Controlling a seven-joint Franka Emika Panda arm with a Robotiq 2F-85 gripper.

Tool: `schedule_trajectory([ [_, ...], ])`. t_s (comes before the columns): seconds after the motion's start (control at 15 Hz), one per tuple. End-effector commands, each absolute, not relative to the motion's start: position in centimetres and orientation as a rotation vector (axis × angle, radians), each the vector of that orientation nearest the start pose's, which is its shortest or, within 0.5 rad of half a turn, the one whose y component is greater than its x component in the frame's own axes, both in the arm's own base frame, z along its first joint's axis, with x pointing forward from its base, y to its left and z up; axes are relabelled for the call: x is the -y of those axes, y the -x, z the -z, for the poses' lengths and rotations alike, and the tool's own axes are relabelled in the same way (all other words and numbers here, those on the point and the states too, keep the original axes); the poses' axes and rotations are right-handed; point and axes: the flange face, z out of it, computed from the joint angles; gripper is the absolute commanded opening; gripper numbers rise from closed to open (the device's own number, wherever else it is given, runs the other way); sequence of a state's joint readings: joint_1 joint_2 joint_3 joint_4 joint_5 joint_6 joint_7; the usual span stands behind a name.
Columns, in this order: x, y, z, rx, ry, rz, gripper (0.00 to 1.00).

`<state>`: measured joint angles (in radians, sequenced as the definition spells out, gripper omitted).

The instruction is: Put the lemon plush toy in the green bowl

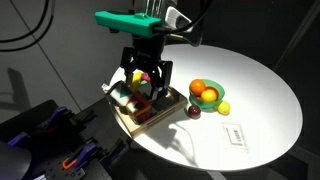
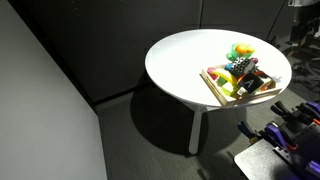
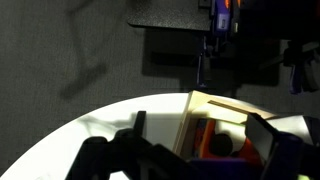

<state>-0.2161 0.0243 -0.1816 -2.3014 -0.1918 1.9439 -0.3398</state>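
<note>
The green bowl (image 1: 196, 101) stands on the round white table, to the side of the wooden tray (image 1: 133, 121); it also shows in an exterior view (image 2: 236, 47). In the bowl lie a deep orange fruit toy (image 1: 198, 87) and a golden-yellow roundish toy (image 1: 211, 96) that looks like the lemon plush toy. My gripper (image 1: 144, 82) hangs high over the tray, away from the bowl, fingers spread. In the wrist view the gripper (image 3: 200, 125) is open above the tray (image 3: 195, 110), with an orange thing (image 3: 204, 132) below it. I cannot tell what that thing is.
A small pale yellow ball (image 1: 223, 107) and a dark purple thing (image 1: 193, 112) lie beside the bowl. A white card (image 1: 235, 133) lies near the table's edge. The tray holds several colourful items (image 2: 228, 86). Dark equipment (image 1: 50, 135) stands beside the table.
</note>
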Motion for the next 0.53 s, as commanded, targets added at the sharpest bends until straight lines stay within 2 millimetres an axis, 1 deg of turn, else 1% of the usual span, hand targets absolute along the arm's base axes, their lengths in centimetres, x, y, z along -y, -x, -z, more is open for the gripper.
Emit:
schedule_trajectory([
  [0.0, 18.0, -40.9, -32.7, 0.141, 3.12, -0.618, 1.0],
  [0.2, 17.3, -40.2, -33.5, 0.165, 3.132, -0.586, 1.0],
  [0.47, 16.8, -39.6, -34.7, 0.171, 3.137, -0.552, 1.0],
])
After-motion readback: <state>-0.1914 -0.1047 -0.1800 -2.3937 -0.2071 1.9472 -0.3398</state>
